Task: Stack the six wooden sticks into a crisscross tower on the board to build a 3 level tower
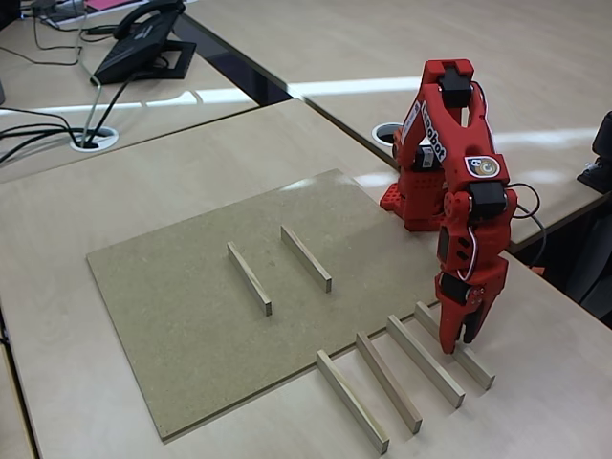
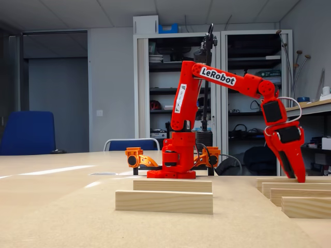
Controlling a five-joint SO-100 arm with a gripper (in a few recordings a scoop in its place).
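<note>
Two wooden sticks (image 1: pixel 250 278) (image 1: pixel 306 258) lie parallel on the brown board (image 1: pixel 172 316); in a fixed view from table height they are the near stick (image 2: pixel 164 201) and the one behind it (image 2: pixel 172 185). Several more sticks lie side by side on the desk off the board's right edge (image 1: pixel 352 402) (image 1: pixel 388 382) (image 1: pixel 426 360). My red gripper (image 1: pixel 460 344) points down at the rightmost stick (image 1: pixel 478 368), its fingers closing around it while it rests on the desk. From table height the gripper (image 2: pixel 297 176) is one thin wedge touching the farthest stick (image 2: pixel 274 181).
The arm's red base (image 1: pixel 416 206) stands behind the board's far right corner. A desk phone (image 1: pixel 143 43) and cables sit far back left, beside a cable hole (image 1: pixel 94 140). The desk's edge runs close on the right.
</note>
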